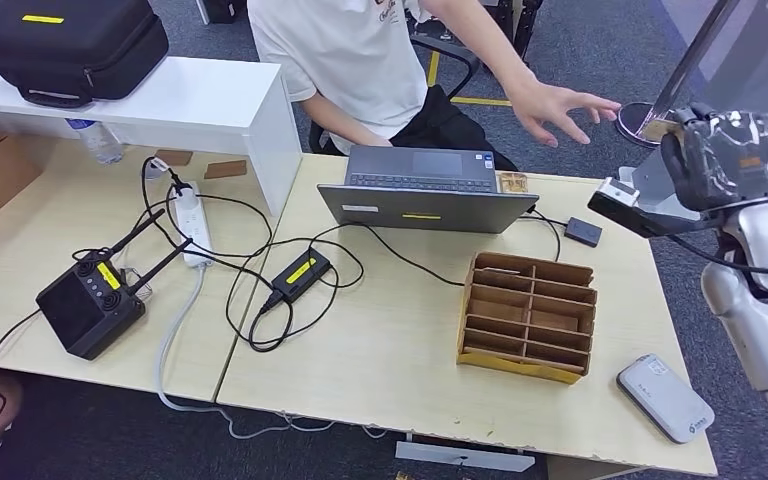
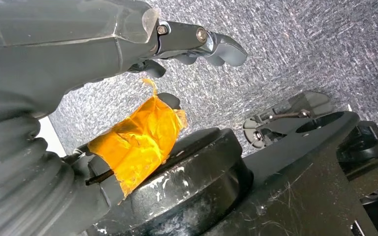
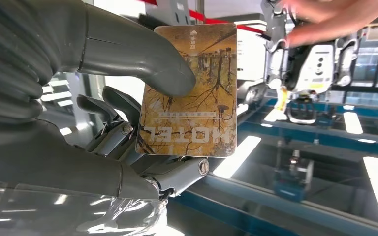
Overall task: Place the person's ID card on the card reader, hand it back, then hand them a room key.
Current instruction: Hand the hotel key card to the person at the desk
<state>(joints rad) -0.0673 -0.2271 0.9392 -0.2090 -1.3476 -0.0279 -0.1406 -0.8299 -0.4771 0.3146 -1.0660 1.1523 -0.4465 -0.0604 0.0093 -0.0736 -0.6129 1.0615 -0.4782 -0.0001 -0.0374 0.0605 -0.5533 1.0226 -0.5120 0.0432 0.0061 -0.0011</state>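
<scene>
Head view: the right hand point(image 1: 717, 158) is raised off the tabletop's point(image 1: 390, 340) far right corner, near the person's hand point(image 1: 560, 108); room is open there; a mistimed release would likely drop the card to the floor; right wrist view: thumb point(image 3: 142, 59) pins the key card point(image 3: 189, 91) against fingers, a thin hold; left wrist view: left hand point(image 2: 187, 46) hangs loosely curled, holding nothing.

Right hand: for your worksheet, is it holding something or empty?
Holding: the right hand pinches a hotel key card under its thumb, raised toward the person's hand.

Laptop point(image 1: 428, 188) at the table's point(image 1: 380, 340) back edge, divided box point(image 1: 528, 315) in front of it, card reader point(image 1: 664, 397) at the front right corner
</scene>
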